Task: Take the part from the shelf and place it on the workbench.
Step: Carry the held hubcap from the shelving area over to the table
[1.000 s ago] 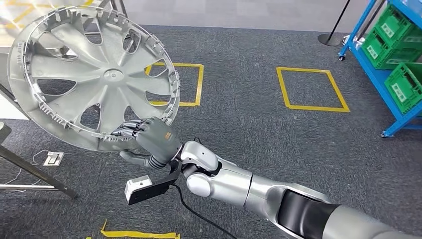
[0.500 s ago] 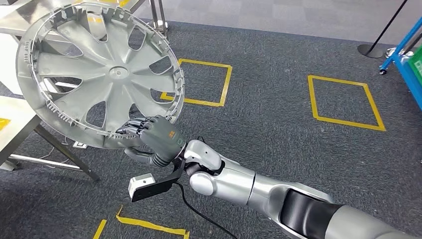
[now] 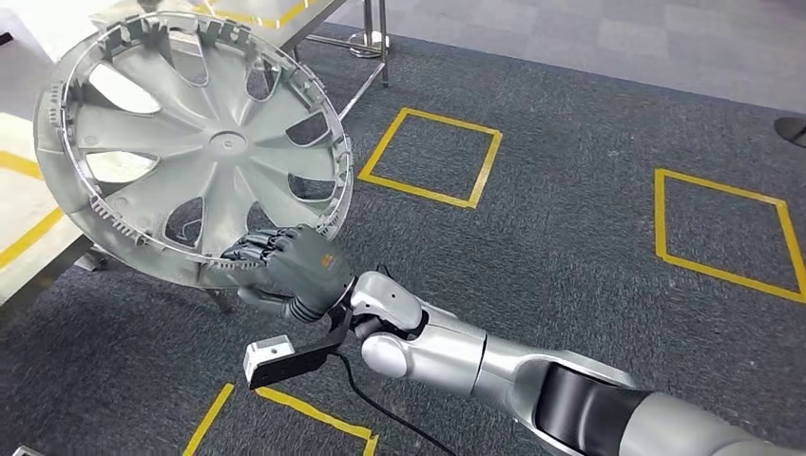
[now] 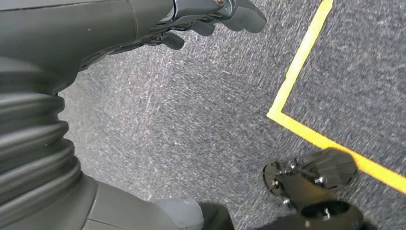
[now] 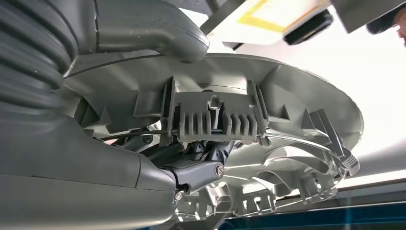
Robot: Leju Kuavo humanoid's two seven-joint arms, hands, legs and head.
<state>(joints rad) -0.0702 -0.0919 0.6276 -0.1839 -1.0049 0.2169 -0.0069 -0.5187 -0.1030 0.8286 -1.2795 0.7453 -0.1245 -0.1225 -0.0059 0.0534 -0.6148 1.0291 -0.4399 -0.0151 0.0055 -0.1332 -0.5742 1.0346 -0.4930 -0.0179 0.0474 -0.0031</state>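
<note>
The right hand (image 3: 299, 266) grips the part (image 3: 195, 147), a large silver wheel cover with curved spokes and a ring of clips round its rim, by the lower edge of that rim. Its dark fingers (image 3: 255, 245) wrap over the inner side of the rim while the thumb lies beneath it, so the cover is held up in the air, tilted with its ribbed inner face toward the head camera. The silver right arm (image 3: 456, 356) reaches in from the lower right of the head view. Behind and partly under the cover stands a metal-framed tabletop (image 3: 28, 214) with a pale surface marked by yellow tape; the cover hangs over its near edge and does not rest on it. In the right wrist view the grey thumb (image 5: 158, 36) presses on the outer face of the cover's rim (image 5: 215, 117), and the clips and a thin wire ring show close up. The left hand (image 4: 206, 17) hangs above the dark carpet (image 4: 191, 120), its fingers loosely curled and holding nothing. Yellow tape squares (image 3: 432, 157) mark the carpet to the right of the cover.
</note>
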